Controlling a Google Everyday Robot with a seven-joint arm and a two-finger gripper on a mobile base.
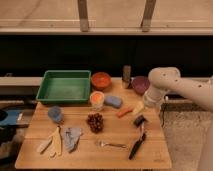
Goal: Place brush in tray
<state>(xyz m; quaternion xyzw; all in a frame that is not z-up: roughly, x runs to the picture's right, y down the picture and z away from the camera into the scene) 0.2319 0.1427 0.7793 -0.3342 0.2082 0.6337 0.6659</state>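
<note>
**Left of frame.** The large rectangular green plastic tray (65, 75) is recorded at the upper left of the wooden bench (85, 157). The brush is not in it.

**Centre.** The following are noted between the tray and the brush:
- a short orange cup (97, 100)
- a cluster of dark grapes (95, 121)
- a small blue block (113, 101)

A round orange bowl (101, 80) is set just beside the tray's right wall. A silver metal fork (111, 145) lies near the front edge, its handle end close to the brush handle.

**Right of frame.** The slim black long-handled brush (137, 143) is found lying flat at the lower right, close to the bench's front corner, with its blocky head pointing up the frame. The white arm's gripper (148, 104) is positioned above and just beyond the brush head. Its jaws are taken to be spread fully, with nothing held.

**Risks assessed.**
- The thin, flat handle may slip from the jaws or be pinched off-centre, so that the brush swings when lifted.
- A skewed descent could nudge the brush off the nearby corner or drag the fork with it.
- A low carry across the frame could topple the cup or scatter the grapes.
- An early release could drop the brush into the orange bowl or leave it propped on the tray wall.
</note>
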